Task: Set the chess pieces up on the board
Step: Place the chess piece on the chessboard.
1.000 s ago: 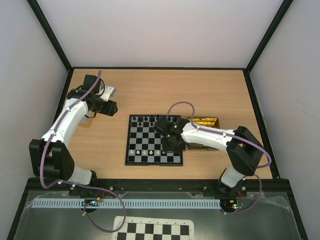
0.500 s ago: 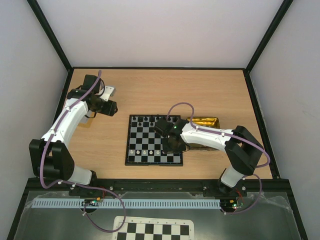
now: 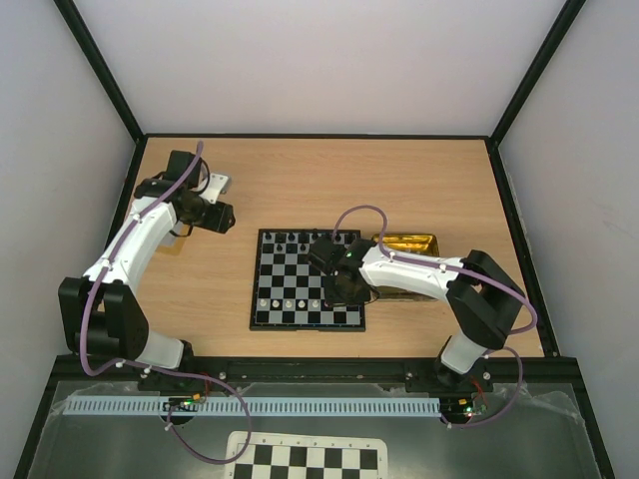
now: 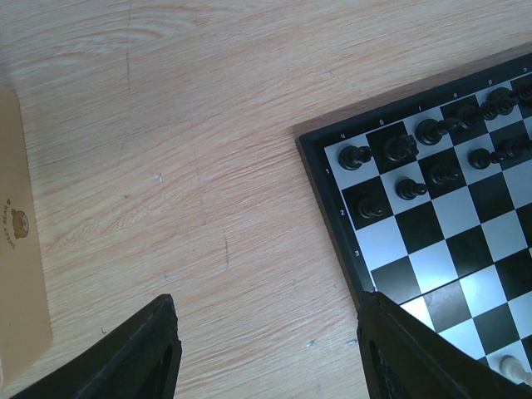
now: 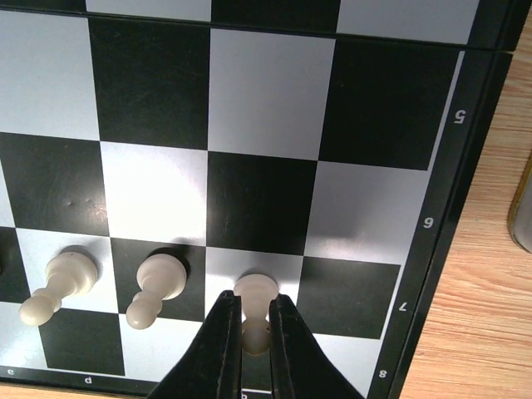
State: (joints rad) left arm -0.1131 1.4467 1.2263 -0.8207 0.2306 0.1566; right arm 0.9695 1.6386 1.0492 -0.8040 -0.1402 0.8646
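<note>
The black-framed chessboard lies mid-table. My right gripper is low over its near right part. In the right wrist view it is shut on a cream pawn whose base is on a light square in the row marked 7. Two more cream pawns stand left of it in that row. Several cream pawns line the near side in the top view, and black pieces fill the far rows. My left gripper is open and empty over bare wood, left of the board's far corner.
A shiny gold tin tray sits just right of the board, behind the right arm; its edge shows in the right wrist view. A beige card lies left of the left gripper. An unframed checker sheet lies below the table's near edge.
My right gripper has stayed in place over the board's near right part. The left arm has not moved.
</note>
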